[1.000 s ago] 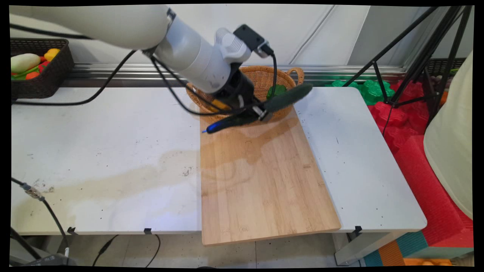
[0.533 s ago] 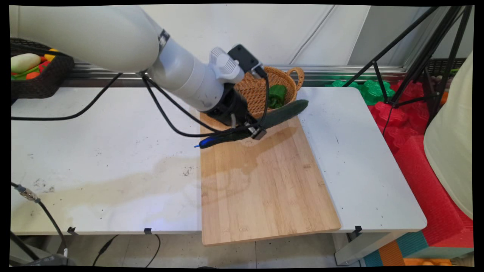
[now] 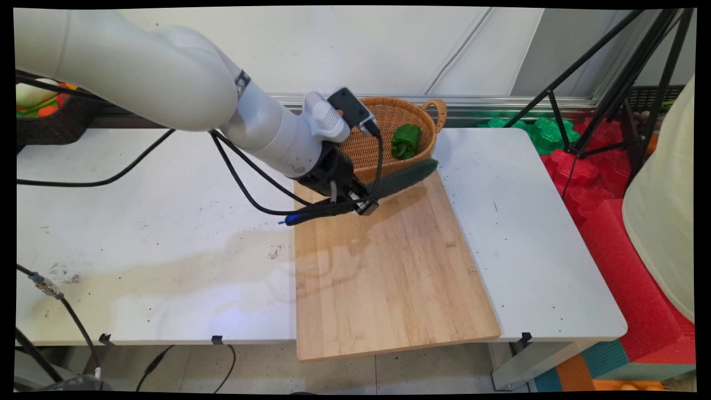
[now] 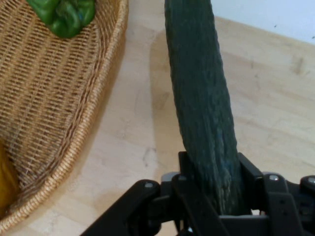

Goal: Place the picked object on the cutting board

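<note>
Clamped around the middle of a long cucumber (image 4: 202, 108), black two-finger gripper (image 4: 212, 196), one finger (image 4: 250, 178) pressed to each side. Dark green skin, bumpy and ridged lengthwise, body slightly tapered toward one end. Held low over the far end of the wooden cutting board (image 3: 383, 266), one half stretching from the gripper (image 3: 364, 204) toward the right along the front of the wicker basket (image 3: 372, 149), right tip of the cucumber (image 3: 405, 175) just beside the basket wall; contact with the board cannot be told. Inside the basket, a green bell pepper (image 3: 405, 141) and, at the hand view's left edge, a sliver of something yellow-orange (image 4: 7, 179). Under everything, white table (image 3: 155, 233), stained brownish left of the board
</note>
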Robot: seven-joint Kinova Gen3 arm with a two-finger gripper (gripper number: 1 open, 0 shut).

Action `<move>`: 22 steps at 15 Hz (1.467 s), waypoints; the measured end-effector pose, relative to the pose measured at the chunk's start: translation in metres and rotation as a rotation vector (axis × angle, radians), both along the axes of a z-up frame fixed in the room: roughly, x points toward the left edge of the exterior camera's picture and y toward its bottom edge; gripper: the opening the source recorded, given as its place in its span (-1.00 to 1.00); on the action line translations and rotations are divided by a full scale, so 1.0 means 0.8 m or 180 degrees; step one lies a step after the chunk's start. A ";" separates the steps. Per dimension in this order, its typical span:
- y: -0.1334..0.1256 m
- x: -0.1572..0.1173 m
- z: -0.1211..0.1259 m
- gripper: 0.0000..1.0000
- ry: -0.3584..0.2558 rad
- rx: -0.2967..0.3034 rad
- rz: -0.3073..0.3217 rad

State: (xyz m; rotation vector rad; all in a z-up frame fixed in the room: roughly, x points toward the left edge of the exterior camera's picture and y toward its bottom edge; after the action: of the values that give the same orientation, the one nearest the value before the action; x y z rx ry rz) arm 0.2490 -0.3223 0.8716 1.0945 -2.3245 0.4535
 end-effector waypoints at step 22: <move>-0.050 0.007 -0.095 -1.00 -0.0143 0.0101 -0.0294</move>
State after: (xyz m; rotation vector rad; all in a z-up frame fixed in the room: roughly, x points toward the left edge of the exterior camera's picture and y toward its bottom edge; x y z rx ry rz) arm 0.2542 -0.3625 0.7960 0.9961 -2.4176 0.4116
